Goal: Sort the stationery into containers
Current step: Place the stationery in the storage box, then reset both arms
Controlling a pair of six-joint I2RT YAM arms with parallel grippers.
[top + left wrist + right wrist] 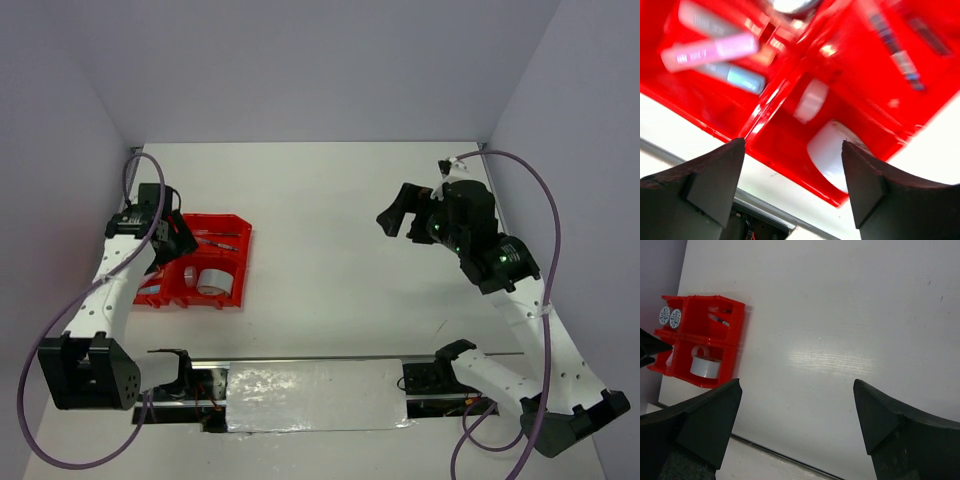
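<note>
One tray point(700, 303), two pens point(218, 241), two tubs point(664, 315), two tapes point(705, 368), three sticks point(710, 52).

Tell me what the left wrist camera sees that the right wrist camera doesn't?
Only the left wrist view shows the lilac stick and the light-blue stick, lying in one compartment. Only the right wrist view shows the blue-patterned tops of two tubs. Both show the red tray on the white table, blurry and close in the first, small and far in the second.
</note>
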